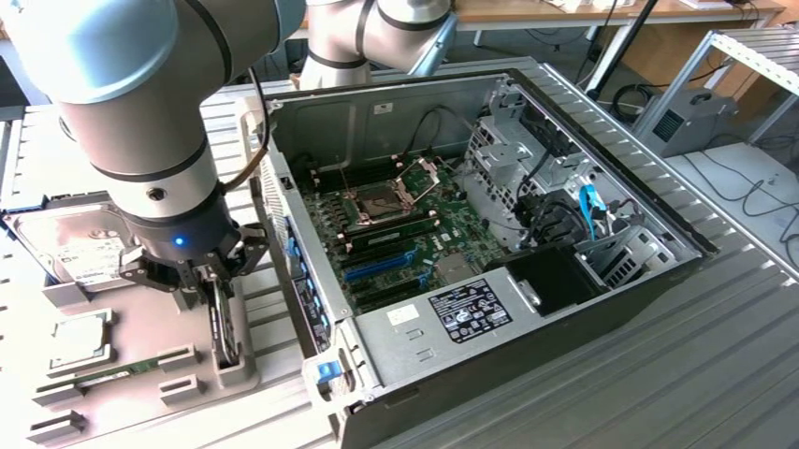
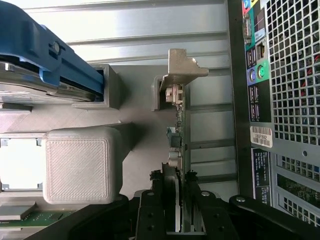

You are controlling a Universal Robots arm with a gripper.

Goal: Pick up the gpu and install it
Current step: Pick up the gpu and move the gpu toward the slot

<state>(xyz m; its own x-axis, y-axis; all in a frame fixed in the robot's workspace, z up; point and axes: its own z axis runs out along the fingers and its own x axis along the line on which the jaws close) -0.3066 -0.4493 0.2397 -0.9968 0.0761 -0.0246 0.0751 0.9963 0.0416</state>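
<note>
The hand (image 2: 175, 176) straddles the graphics card (image 2: 180, 125), one finger close along each face; whether they press on it cannot be told. The card stands on edge in a slot of the grey holder (image 1: 243, 369), with its metal bracket (image 2: 182, 70) at the end away from the hand. A memory stick (image 1: 119, 374) and a hard drive (image 1: 73, 245) also sit in the holder. On the exterior view's right, the open computer case (image 1: 399, 346) rests on the ribbed counter (image 1: 699, 374).
</note>
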